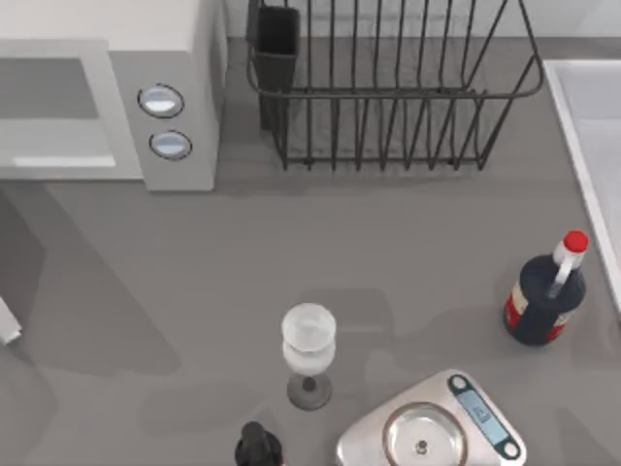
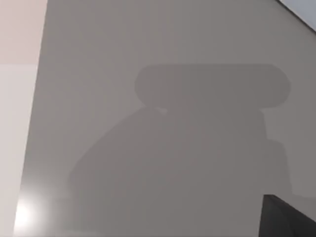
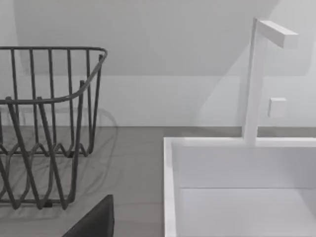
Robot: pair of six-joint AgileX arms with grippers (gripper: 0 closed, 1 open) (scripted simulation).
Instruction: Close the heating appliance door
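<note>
The white heating appliance (image 1: 179, 58) stands at the table's back left, its grey panel carrying two round silver knobs (image 1: 161, 100). Left of the panel is the open cavity, a white frame around a grey inside with a lighter floor. The door stands wide open, swung out toward the front left. A white bit of the open door (image 1: 6, 325) pokes in at the table's left edge. A dark piece of my left gripper (image 2: 289, 219) hangs over bare grey tabletop. A dark piece of my right gripper (image 3: 94, 222) sits near the sink and rack.
A black wire dish rack (image 1: 388, 92) stands at the back centre. A white sink (image 1: 592, 146) with a faucet (image 3: 256, 79) fills the right edge. In front stand a wine glass (image 1: 309, 345), a silver kitchen scale (image 1: 432, 427), a dark red-capped bottle (image 1: 545, 291) and a black bottle top (image 1: 257, 447).
</note>
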